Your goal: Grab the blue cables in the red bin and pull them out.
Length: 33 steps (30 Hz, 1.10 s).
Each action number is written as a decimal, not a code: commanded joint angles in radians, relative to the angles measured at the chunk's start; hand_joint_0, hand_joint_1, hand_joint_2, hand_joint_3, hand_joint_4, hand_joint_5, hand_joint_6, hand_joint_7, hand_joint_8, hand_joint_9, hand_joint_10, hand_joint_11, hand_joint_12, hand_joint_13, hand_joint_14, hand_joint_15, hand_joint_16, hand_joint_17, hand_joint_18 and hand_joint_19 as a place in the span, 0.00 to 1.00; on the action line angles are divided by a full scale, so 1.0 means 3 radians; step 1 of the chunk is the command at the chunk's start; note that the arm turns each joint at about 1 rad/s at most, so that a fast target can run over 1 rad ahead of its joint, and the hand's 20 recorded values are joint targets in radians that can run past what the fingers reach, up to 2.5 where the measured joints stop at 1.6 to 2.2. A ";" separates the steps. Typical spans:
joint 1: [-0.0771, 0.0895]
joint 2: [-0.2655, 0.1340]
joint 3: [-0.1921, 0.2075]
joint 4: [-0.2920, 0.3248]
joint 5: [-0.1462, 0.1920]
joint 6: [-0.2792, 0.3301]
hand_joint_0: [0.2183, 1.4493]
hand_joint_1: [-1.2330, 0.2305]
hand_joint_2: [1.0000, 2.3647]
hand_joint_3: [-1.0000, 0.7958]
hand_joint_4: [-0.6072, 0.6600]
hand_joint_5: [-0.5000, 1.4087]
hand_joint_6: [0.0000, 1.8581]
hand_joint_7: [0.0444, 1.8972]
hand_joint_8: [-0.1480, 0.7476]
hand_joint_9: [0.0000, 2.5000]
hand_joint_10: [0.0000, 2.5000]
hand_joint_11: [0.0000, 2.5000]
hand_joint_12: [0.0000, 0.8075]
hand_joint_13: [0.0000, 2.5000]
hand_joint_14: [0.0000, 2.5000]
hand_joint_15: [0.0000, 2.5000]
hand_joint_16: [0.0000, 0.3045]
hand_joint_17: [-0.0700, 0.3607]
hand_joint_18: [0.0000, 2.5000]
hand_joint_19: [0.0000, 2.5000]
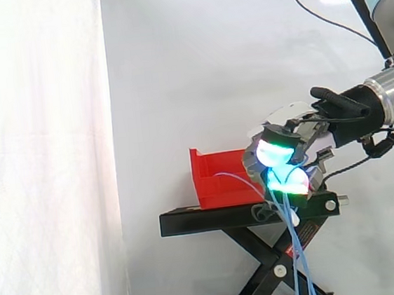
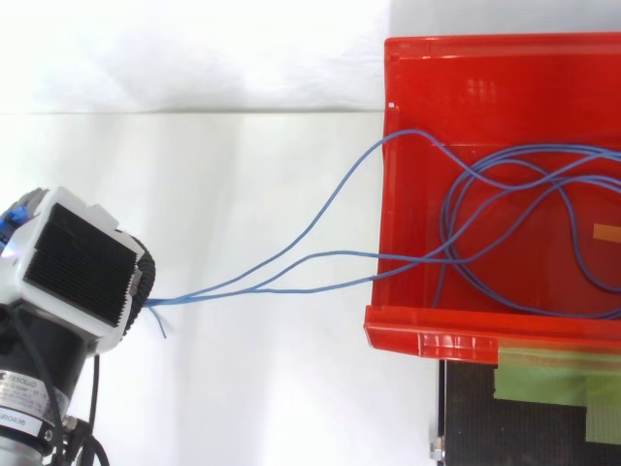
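**Container: red bin** (image 2: 456, 337). Open-topped plastic bin with a lower lip on the side towards the arm. In the side view it sits on the flat top of the black stand (image 1: 211, 218), towards the end away from the arm. In the top view its far right part is cut off by the picture's edge.

**Contents: blue cables** (image 2: 199, 296). Thin blue strands lie in several loose, overlapping loops on the floor of the red bin. A small orange strip (image 2: 606, 233) also lies on the floor near the right edge of the view. It cannot be told what this strip is.

**Cables outside the bin.** In the top view, three strands leave over the bin's left wall and cross the white gap. They draw together into a single bundle at the robot hand (image 2: 82, 267). A short loose end sticks out just below that meeting point. In the side view, one strand arcs from the bin up to the robot hand (image 1: 280, 151). Two more hang from beneath it, down past the stand's scissor legs.

**Robot hand.** It is clenched round the blue cables, with fingers curled and pads glowing green and cyan. It is held off the near end of the stand, clear of the bin.

**Fittings.** Strips of green tape (image 2: 558, 374) are stuck on the stand top beside the bin. A white curtain (image 1: 43, 163) hangs behind.
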 commanded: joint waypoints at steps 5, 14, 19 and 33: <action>-0.0001 0.0003 -0.0001 0.0000 -0.0007 -0.0001 0.43 0.42 0.00 0.00 0.43 0.61 0.53 0.27 0.37 0.41 0.91 0.53 0.37 0.49 0.32 0.60 0.15 0.40 0.36 0.32; 0.0005 0.0003 0.0004 0.0000 -0.0022 -0.0001 0.36 0.46 0.00 0.00 0.46 0.58 0.54 0.23 0.40 0.40 0.94 0.51 0.42 0.49 0.36 0.56 0.17 0.44 0.37 0.31; 0.0005 0.0003 0.0004 0.0000 -0.0022 0.0004 0.34 0.48 0.00 0.00 0.46 0.57 0.53 0.23 0.41 0.40 0.94 0.50 0.43 0.49 0.37 0.55 0.18 0.45 0.37 0.31; 0.0005 0.0003 -0.0001 0.0000 -0.0022 0.0004 0.31 0.49 0.00 0.00 0.44 0.47 0.62 0.17 0.41 0.33 1.00 0.49 0.46 0.47 0.41 0.52 0.20 0.48 0.37 0.30</action>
